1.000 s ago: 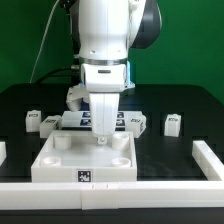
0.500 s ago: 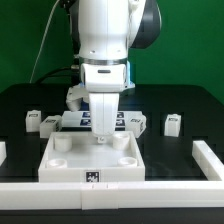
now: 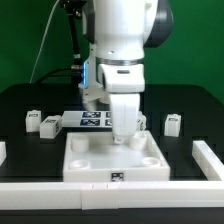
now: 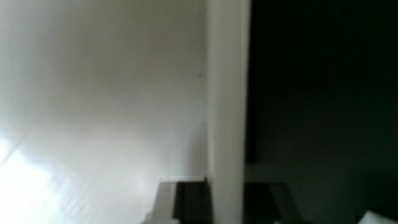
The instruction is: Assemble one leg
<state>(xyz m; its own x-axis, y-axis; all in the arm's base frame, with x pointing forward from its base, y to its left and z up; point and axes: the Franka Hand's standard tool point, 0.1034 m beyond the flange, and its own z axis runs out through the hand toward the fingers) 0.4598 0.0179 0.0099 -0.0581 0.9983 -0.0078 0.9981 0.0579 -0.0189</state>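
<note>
The large white square panel (image 3: 115,160) with round corner sockets lies flat near the table's front. My gripper (image 3: 122,134) points straight down at the panel's far edge, its jaws shut on that edge wall. In the wrist view the panel's edge (image 4: 228,100) runs between my dark fingers (image 4: 185,205), with the gripper (image 4: 228,203) astride it. Small white tagged legs lie behind: two at the exterior view's left (image 3: 33,120) (image 3: 48,124), one at the right (image 3: 172,124), and one (image 3: 141,121) partly behind my gripper.
The marker board (image 3: 92,118) lies flat behind the panel. A white rail (image 3: 206,156) borders the table at the exterior view's right and along the front. The table is black.
My gripper and the panel have shifted together toward the exterior view's right by about a quarter of the panel's width. The legs have not moved.
</note>
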